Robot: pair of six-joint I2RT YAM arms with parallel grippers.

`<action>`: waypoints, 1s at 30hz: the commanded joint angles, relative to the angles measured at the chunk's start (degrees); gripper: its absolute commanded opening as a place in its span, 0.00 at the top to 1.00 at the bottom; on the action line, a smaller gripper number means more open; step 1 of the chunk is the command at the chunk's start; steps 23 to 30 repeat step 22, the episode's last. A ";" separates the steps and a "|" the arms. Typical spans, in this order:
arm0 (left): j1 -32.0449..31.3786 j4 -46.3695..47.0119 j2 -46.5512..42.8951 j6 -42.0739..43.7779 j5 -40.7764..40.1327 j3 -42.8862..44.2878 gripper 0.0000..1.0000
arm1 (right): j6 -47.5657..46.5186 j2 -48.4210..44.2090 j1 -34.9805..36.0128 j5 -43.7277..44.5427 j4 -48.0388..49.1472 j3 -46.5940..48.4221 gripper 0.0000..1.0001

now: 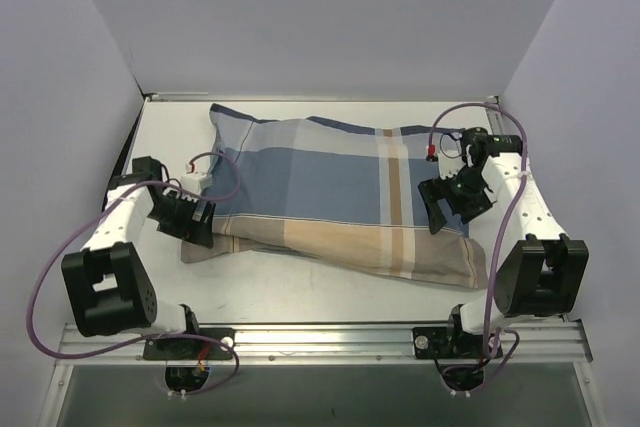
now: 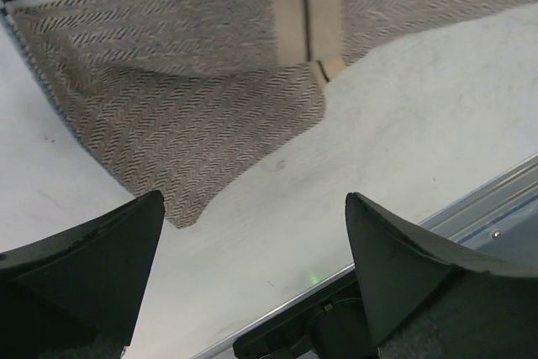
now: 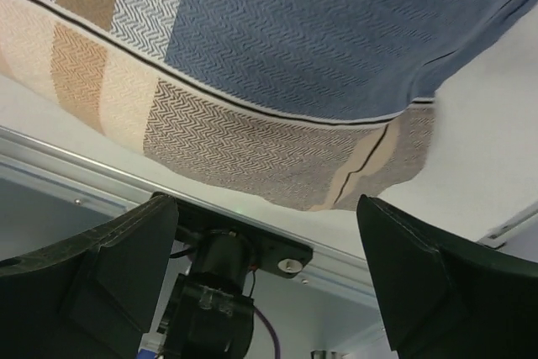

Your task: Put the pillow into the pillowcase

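Okay, I'm hovering the left gripper [image 1: 188, 219] and right gripper [image 1: 441, 209] open, empty, at either end of the pillowcase [image 1: 320, 182] on the table [image 1: 300, 289]; pillow isn't showing, so I'm aiming low at corners.

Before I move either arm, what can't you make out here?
- The pillow: seen in no view. The pillowcase looks filled, but its fabric hides the inside.
- The opening: in the top view, the left end is partly behind the open left gripper and the right end partly behind the open right gripper.
- Wrist views: only fabric corners show; frame edges cut off the rest.
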 commanded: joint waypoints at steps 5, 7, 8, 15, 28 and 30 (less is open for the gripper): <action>-7.08 0.98 -9.57 -0.35 -2.62 -1.89 0.03 | 6.34 -7.19 -1.39 -3.26 -0.68 -7.23 0.01; -8.40 2.30 -9.92 -1.51 -4.39 -1.71 0.02 | 7.14 -7.82 -1.48 -3.00 0.63 -8.47 0.00; -8.41 2.92 -10.44 -2.73 -4.56 -1.19 0.03 | 7.58 -8.43 -1.66 -2.99 0.81 -9.34 0.00; -8.93 4.59 -10.88 -6.70 -3.33 2.15 0.03 | 8.72 -11.68 -5.08 -3.87 2.04 -11.89 0.00; -8.32 5.21 -7.83 -12.66 -2.02 10.73 0.03 | 7.84 -12.39 -12.00 -6.94 1.44 -7.08 0.00; -8.32 5.21 -7.83 -12.66 -2.02 10.73 0.03 | 7.84 -12.39 -12.00 -6.94 1.44 -7.08 0.00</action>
